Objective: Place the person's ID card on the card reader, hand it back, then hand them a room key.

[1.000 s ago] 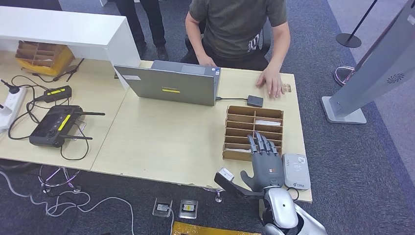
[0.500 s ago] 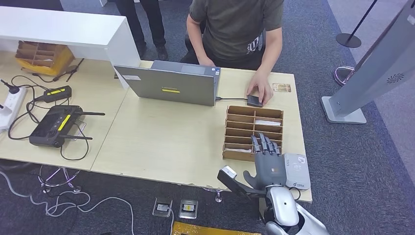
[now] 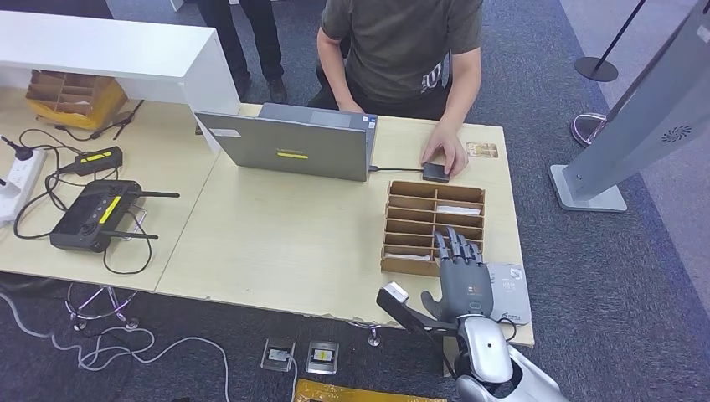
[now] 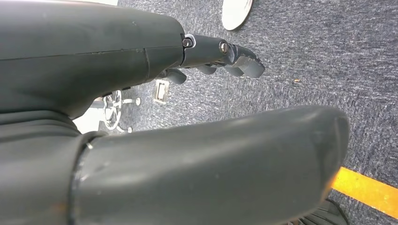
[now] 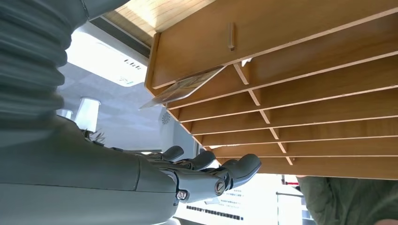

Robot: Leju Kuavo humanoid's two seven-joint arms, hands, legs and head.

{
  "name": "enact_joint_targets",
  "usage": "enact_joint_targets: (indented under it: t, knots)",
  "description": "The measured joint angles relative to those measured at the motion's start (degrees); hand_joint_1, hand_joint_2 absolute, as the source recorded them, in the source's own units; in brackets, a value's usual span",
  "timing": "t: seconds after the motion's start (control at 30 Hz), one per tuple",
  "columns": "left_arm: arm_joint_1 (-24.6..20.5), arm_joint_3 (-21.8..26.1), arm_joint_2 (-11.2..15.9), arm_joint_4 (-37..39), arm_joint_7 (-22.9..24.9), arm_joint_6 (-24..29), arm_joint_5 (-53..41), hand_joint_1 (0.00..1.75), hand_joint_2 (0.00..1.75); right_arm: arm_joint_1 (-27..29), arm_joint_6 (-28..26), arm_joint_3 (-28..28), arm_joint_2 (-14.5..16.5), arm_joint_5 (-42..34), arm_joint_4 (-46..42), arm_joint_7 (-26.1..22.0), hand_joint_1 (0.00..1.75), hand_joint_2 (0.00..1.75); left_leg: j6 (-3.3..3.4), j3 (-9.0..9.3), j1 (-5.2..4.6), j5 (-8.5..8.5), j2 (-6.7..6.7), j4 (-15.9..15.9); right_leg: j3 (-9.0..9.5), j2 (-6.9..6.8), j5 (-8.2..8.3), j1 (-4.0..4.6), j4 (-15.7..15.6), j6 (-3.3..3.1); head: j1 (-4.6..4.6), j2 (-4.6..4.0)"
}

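The ID card (image 3: 481, 150) lies flat at the table's far right corner, just beside the person's hand (image 3: 450, 154). My right hand (image 3: 462, 281) hovers at the near right of the table with fingers stretched out and nothing in it, over the front edge of the wooden slotted rack (image 3: 419, 219). It partly covers the grey card reader (image 3: 511, 293) to its right. In the right wrist view the hand (image 5: 206, 174) is under the rack (image 5: 305, 70), where a card (image 5: 180, 89) sticks out of one slot. My left hand (image 4: 220, 54) hangs empty above the carpet.
The person's hand rests on a small black device (image 3: 434, 173) wired to the grey laptop (image 3: 289, 142). A white key card (image 3: 458, 210) lies in a far slot of the rack. A black controller (image 3: 92, 213) and cables lie on the left table. A second person stands behind.
The person's hand left the ID card on the table and moved onto the small black device. My right hand drifted slightly right, toward the card reader.
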Motion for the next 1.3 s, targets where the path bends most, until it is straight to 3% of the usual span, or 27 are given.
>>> enact_joint_targets:
  t: [0.07, 0.2, 0.3, 1.27, 1.3]
  knots:
    - [0.00, 0.00, 0.00, 0.00, 0.00, 0.02, 0.01, 0.00, 0.00, -0.06, -0.01, 0.00, 0.00, 0.01, 0.28, 0.00, 0.12, 1.75, 0.00, 0.00, 0.00, 0.00, 0.00, 0.00, 0.00, 0.00, 0.00, 0.00, 0.00, 0.00, 0.00, 0.00]
    - [0.03, 0.00, 0.00, 0.00, 0.00, 0.07, 0.07, 0.00, 0.00, -0.13, -0.12, 0.00, 0.01, -0.08, 0.78, -0.28, 1.52, 1.75, 0.00, 0.00, 0.00, 0.00, 0.00, 0.00, 0.00, 0.00, 0.00, 0.00, 0.00, 0.00, 0.00, 0.00]
    - [0.06, 0.00, 0.00, 0.00, 0.00, 0.10, 0.17, 0.00, 0.00, -0.21, -0.37, 0.00, 0.02, -0.33, 1.15, -0.57, 1.74, 1.75, 0.00, 0.00, 0.00, 0.00, 0.00, 0.00, 0.00, 0.00, 0.00, 0.00, 0.00, 0.00, 0.00, 0.00]
    - [0.08, 0.00, 0.04, 0.00, 0.00, 0.04, 0.03, 0.00, 0.00, -0.35, -2.15, 0.00, 0.09, -2.31, 2.54, -1.74, 1.75, 1.75, 0.00, 0.00, 0.00, 0.00, 0.00, 0.00, 0.00, 0.00, 0.00, 0.00, 0.00, 0.00, 0.00, 0.00]
    - [0.08, 0.00, 0.04, 0.00, 0.00, 0.04, 0.02, 0.00, 0.00, -0.35, -2.25, 0.00, 0.09, -2.37, 2.60, -1.76, 1.38, 1.75, 0.00, 0.00, 0.00, 0.00, 0.00, 0.00, 0.00, 0.00, 0.00, 0.00, 0.00, 0.00, 0.00, 0.00]
